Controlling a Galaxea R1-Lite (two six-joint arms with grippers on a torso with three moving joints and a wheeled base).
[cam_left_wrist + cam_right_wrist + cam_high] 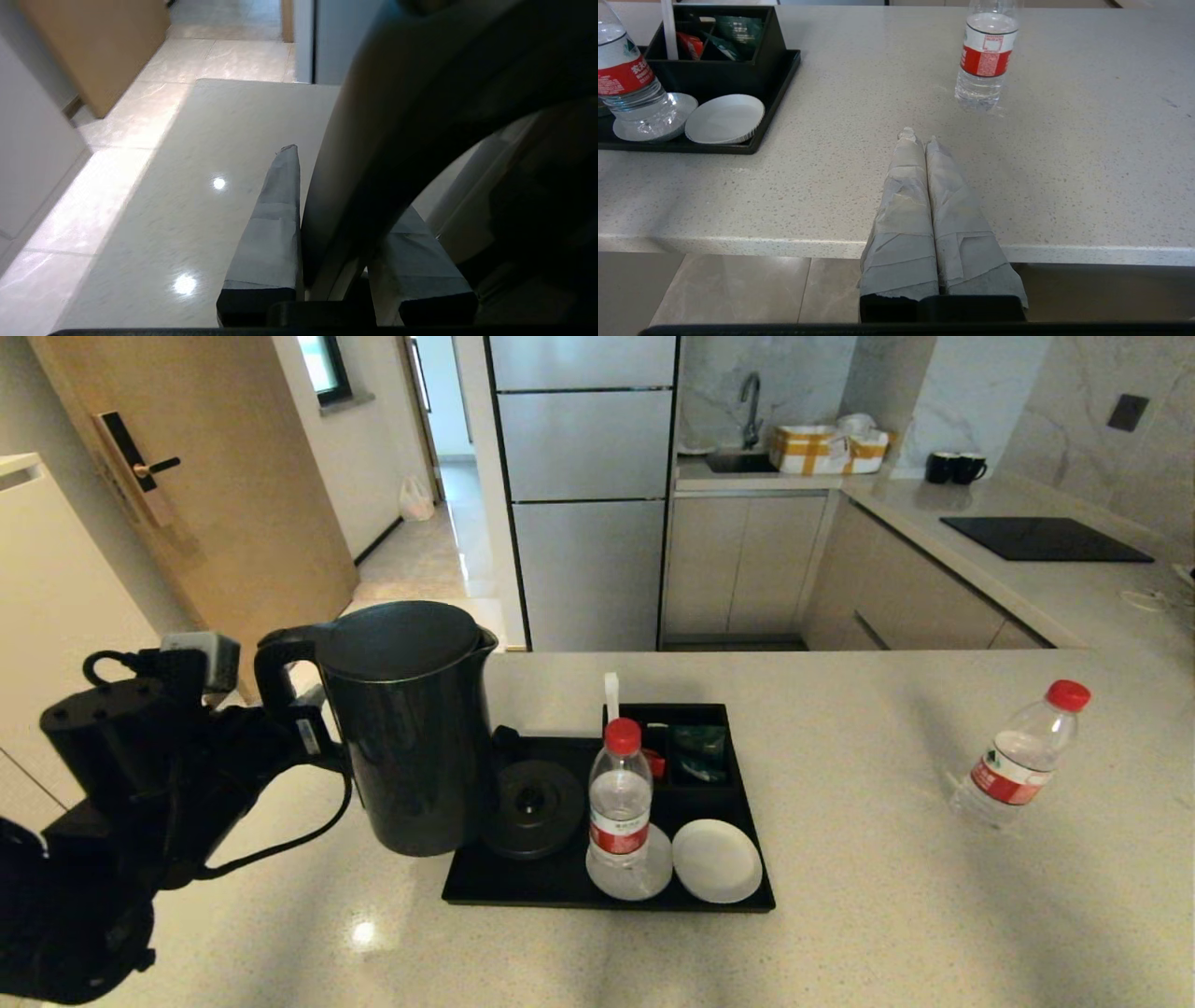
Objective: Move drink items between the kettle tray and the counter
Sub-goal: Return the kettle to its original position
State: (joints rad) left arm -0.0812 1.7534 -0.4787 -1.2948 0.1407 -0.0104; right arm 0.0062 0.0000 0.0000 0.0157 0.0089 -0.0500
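Your left gripper (303, 723) is clamped on the kettle (411, 728) by its loop handle, at the left of the head view. You can see the kettle upright, its bottom over the tray's (523, 887) left edge, just beside the round base (532, 807); whether it rests there or hangs, you cannot tell. On the tray, one bottle (619, 803) stands on a saucer (653, 873), with a second saucer (716, 861) just beside it and sachets (698, 751) in the compartments behind. Another bottle (1018, 756) stands well apart to the right on the counter (840, 915), a glossy beige speckled top with ceiling lights mirrored in it. Beyond the counter you see a tall fridge (583, 485), a sink with a tap (752, 406), two black mugs (954, 467), a black hob (1041, 538), a wooden door (215, 476) and a tiled hallway.

Looking through the left wrist view, you see the taped fingers (275, 224) closed either side of the dark curved handle (373, 163), with the counter (210, 163) and pale floor tiles (70, 196) below.

From the right wrist view, your right gripper (920, 137) has its taped fingers pressed together, holding nothing, hanging at the counter's (1064, 163) near edge. Ahead of it stands the lone bottle (985, 60); off to one side are the tray (775, 93), the other bottle (626, 84) and the bare saucer (724, 117).
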